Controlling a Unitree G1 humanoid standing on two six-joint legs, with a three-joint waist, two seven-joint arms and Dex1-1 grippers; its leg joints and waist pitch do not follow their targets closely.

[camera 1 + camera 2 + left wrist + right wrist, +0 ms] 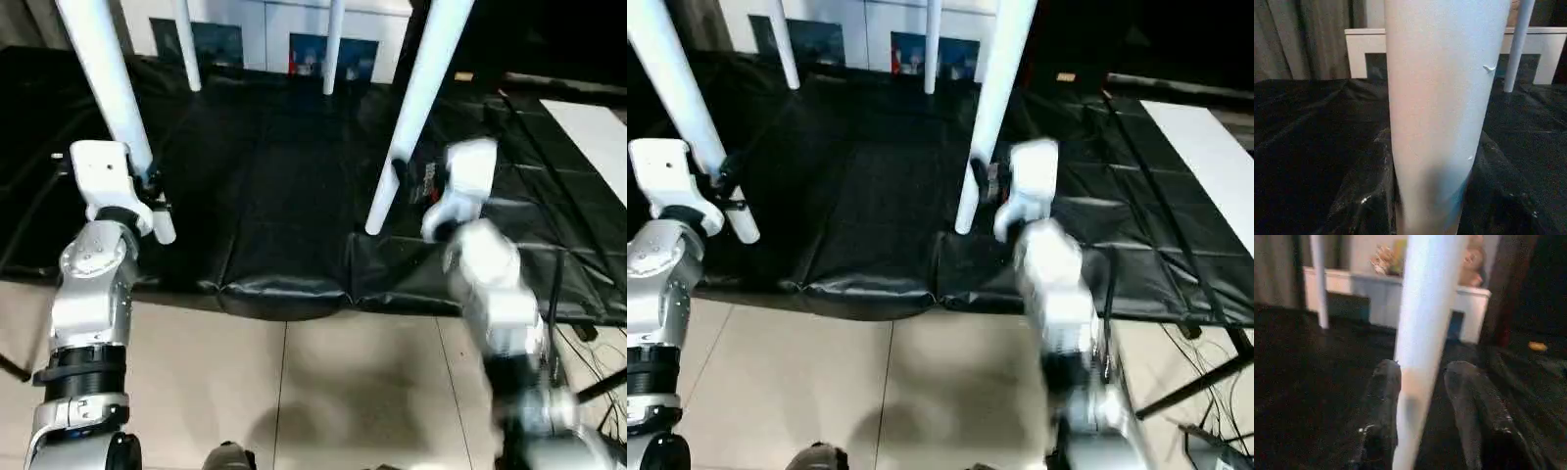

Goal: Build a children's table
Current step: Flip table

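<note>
The left gripper is holding one white table leg tight. The right gripper is sitting around another leg, one finger touching it, the other a little apart.

The tabletop lay beyond the 12 o'clock edge, cutting all four legs, near-left leg and near-right leg included. The right forearm was smeared by blur. The left gripper sat in plain view at its leg, fingers visible
</note>
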